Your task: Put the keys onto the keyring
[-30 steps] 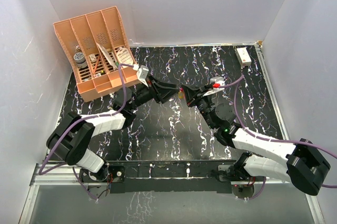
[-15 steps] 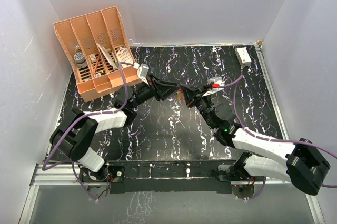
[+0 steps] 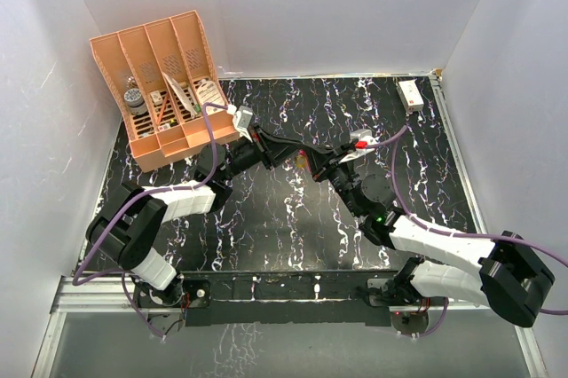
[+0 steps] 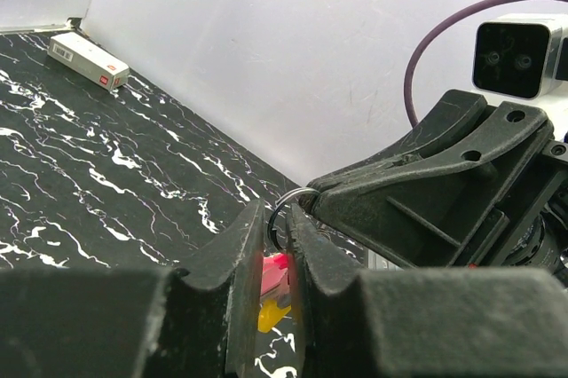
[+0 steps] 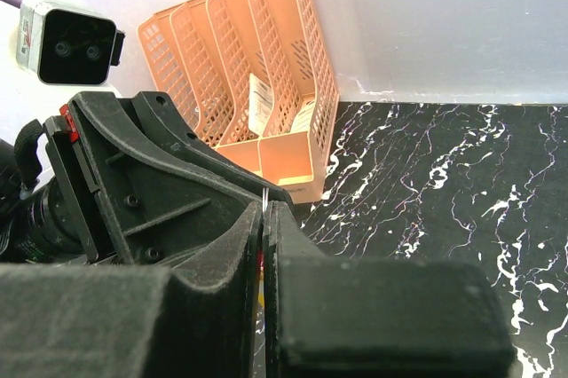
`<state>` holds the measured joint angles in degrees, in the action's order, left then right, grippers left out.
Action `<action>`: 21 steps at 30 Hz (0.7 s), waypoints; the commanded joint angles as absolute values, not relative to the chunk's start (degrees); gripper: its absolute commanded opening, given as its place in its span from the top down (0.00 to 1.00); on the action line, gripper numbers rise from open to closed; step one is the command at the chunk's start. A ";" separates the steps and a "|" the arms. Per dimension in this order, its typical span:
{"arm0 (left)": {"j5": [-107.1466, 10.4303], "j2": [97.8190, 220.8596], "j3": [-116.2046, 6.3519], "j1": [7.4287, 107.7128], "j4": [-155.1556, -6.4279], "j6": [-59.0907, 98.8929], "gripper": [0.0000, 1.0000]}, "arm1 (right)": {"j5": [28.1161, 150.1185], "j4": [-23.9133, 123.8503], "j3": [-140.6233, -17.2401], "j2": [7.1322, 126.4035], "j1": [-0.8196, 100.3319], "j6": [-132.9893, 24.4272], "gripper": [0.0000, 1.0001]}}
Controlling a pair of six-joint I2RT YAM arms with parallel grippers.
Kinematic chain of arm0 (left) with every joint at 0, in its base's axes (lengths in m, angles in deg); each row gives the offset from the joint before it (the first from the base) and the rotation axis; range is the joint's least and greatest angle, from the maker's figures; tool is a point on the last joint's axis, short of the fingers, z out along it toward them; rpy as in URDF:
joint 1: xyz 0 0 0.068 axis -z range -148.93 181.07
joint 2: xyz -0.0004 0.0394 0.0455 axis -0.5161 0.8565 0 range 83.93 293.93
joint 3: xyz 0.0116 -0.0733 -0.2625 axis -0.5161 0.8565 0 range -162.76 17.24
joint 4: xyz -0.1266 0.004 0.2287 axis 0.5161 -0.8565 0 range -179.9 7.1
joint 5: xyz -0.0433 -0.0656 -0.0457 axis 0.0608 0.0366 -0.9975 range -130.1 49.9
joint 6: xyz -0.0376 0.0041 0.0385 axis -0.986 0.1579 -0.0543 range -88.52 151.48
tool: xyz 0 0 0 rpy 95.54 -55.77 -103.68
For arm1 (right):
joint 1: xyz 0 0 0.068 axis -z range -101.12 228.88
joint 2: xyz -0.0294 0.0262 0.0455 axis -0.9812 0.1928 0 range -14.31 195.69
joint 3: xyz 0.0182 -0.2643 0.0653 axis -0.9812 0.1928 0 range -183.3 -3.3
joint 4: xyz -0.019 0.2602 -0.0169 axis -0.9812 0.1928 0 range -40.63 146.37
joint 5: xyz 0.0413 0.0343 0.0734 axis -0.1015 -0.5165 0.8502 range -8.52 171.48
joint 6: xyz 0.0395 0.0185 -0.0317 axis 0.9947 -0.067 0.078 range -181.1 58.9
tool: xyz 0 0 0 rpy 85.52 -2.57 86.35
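Both grippers meet above the middle of the table. The keyring's metal ring (image 4: 282,204) sticks up between the fingers of my left gripper (image 4: 278,234), which stand a narrow gap apart and are still closing around it. Its pinkish-red strap (image 4: 273,273) hangs down in that gap, seen from above as the strap (image 3: 304,154). A small yellow key (image 4: 269,313) dangles just under the strap. How it is attached is hidden. My right gripper (image 5: 265,218) is shut on the ring, a thin metal edge (image 5: 264,203) between its pads. It faces the left gripper (image 3: 297,152).
An orange slotted file organizer (image 3: 164,85) with papers and a small jar stands at the back left, also in the right wrist view (image 5: 266,59). A small white box (image 3: 410,94) lies at the back right corner (image 4: 89,60). White walls surround the black marbled table (image 3: 266,227).
My left gripper has edged right towards the right gripper, and its jaws have narrowed around the ring and strap. The right gripper has stayed shut in place.
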<state>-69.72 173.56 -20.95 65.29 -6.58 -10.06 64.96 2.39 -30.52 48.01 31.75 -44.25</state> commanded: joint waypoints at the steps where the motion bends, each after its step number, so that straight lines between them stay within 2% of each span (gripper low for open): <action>1: -70.76 172.90 -23.13 65.02 -4.80 -9.22 0.88 | 65.64 -2.05 -31.33 47.76 31.87 -44.21 1.00; 7: -71.13 172.62 -23.83 65.02 -5.91 -9.02 1.00 | 65.83 -2.04 -31.42 48.08 31.86 -44.19 1.00; 18: -69.51 170.42 -24.05 65.07 -10.00 -7.40 1.00 | 66.01 0.91 -33.20 49.11 31.86 -44.12 1.00; 21: -68.75 169.43 -24.18 65.00 -12.19 -5.81 1.00 | 65.75 3.11 -34.35 49.43 31.86 -44.32 0.90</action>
<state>-69.79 173.03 -21.89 65.14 -10.93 -8.31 64.90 2.72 -30.65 49.13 32.08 -44.21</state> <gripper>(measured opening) 0.023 0.046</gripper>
